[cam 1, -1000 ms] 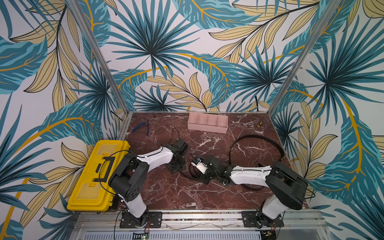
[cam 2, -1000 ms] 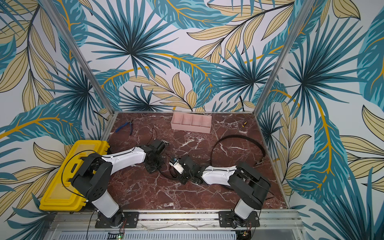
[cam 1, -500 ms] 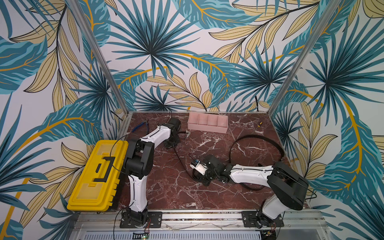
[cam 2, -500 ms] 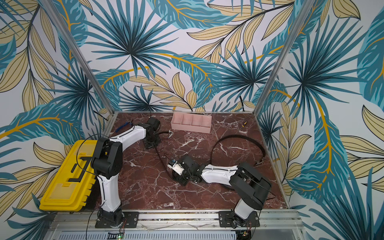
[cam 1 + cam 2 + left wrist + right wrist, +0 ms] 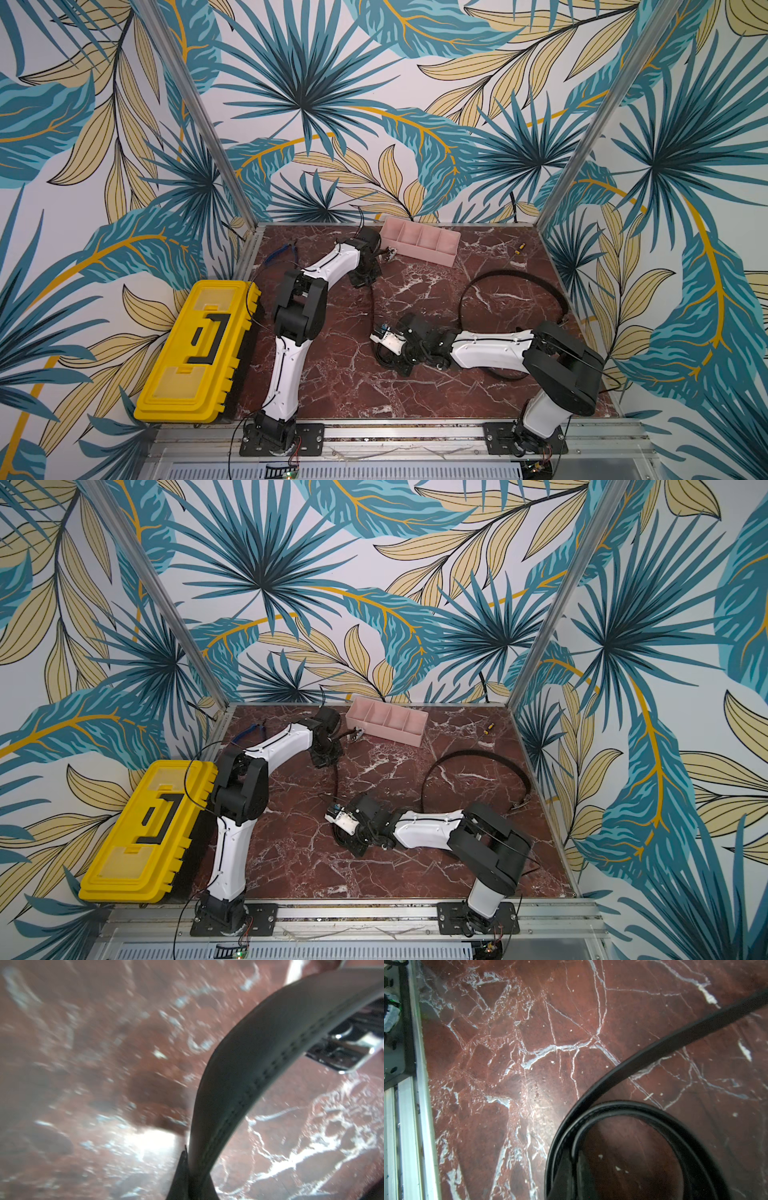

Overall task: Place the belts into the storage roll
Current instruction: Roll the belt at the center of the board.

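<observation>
On the marble table (image 5: 332,386) things are sitting like this, big stuff first: the yellow toolbox (image 5: 195,353) is parked just beside the left edge and isn't part of this. The storage roll (image 5: 424,257) is lying at the back, with its long axis running roughly along the back wall, and all four compartments are looking empty from here. The loose belt (image 5: 515,274) is arcing across the right side, well apart from the roll, and nothing is touching it. The held belt (image 5: 239,1084) is the one I'm working. It's stretching between both arms, running front to back through the middle of the table. The right gripper (image 5: 571,1178) is clamping the coil (image 5: 623,1105) mid-table, well apart from the roll. The left gripper (image 5: 188,1176) is pinching the strap close to the buckle (image 5: 353,1051). In both top views that buckle is hanging just beside the roll's left end, outside the wall and not over any compartment. So the roll is lying just to the right of the left gripper, and the left arm is clearly the nearer one. I'm guessing the next bit hinges on getting that strap wound up before anything goes in, since a half-unrolled belt probably isn't fitting one compartment.
</observation>
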`<move>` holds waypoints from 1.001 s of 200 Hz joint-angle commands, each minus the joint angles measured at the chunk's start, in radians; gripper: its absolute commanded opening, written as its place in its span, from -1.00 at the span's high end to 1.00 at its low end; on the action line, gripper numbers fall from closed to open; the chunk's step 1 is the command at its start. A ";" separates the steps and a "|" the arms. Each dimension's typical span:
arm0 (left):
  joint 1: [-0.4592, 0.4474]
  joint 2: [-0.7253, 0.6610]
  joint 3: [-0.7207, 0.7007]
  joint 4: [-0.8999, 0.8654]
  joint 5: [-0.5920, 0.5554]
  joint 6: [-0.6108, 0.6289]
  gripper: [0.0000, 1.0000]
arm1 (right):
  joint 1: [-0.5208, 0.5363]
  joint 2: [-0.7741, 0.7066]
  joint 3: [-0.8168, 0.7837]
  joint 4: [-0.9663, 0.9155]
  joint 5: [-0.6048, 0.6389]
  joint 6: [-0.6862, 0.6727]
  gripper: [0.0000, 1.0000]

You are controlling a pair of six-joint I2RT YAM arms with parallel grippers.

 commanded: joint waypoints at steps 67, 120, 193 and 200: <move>-0.066 -0.124 -0.132 0.046 0.130 0.266 1.00 | 0.071 0.075 -0.026 -0.054 -0.029 -0.068 1.00; -0.106 -0.074 -0.026 0.041 0.298 0.382 1.00 | 0.101 0.108 0.016 -0.097 -0.018 -0.138 1.00; -0.241 0.017 0.064 -0.032 0.317 0.536 1.00 | 0.101 0.174 0.107 -0.151 -0.028 -0.173 1.00; -0.249 0.031 0.085 -0.055 0.326 0.555 1.00 | 0.101 0.179 0.112 -0.150 -0.026 -0.174 1.00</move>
